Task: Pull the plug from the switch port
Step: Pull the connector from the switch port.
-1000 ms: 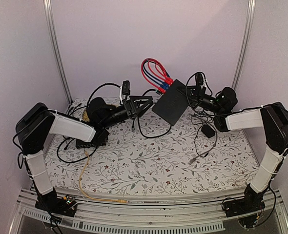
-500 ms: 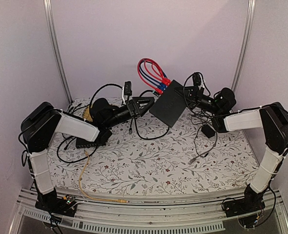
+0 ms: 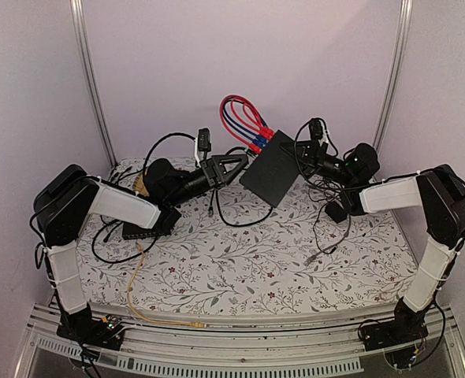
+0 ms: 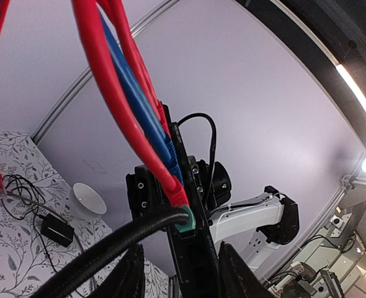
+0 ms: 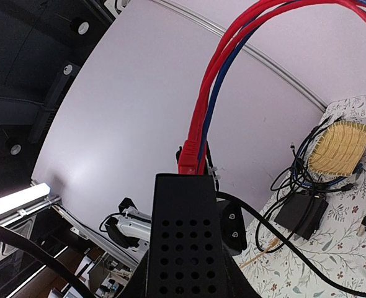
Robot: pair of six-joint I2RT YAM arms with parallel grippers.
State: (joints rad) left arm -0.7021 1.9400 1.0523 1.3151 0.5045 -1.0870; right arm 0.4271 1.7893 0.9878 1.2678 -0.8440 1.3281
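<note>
The right tool (image 3: pixel 302 162) is clenched on the 3 o'clock edge of the black box (image 3: pixel 272 172), holding it tilted above the worktop (image 3: pixel 240 268) toward 12 o'clock. From its 11 o'clock edge loop red and blue cables (image 3: pixel 240 118). On that edge a green plug (image 4: pixel 185 221) on a black cable (image 4: pixel 102 251) sits in its port. The left tool (image 3: pixel 242 167), jaws apart, is just short of the edge, close to the plug.

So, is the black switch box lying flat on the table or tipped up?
Tipped up: the right hand grips the switch box, cabled edge raised.
</note>
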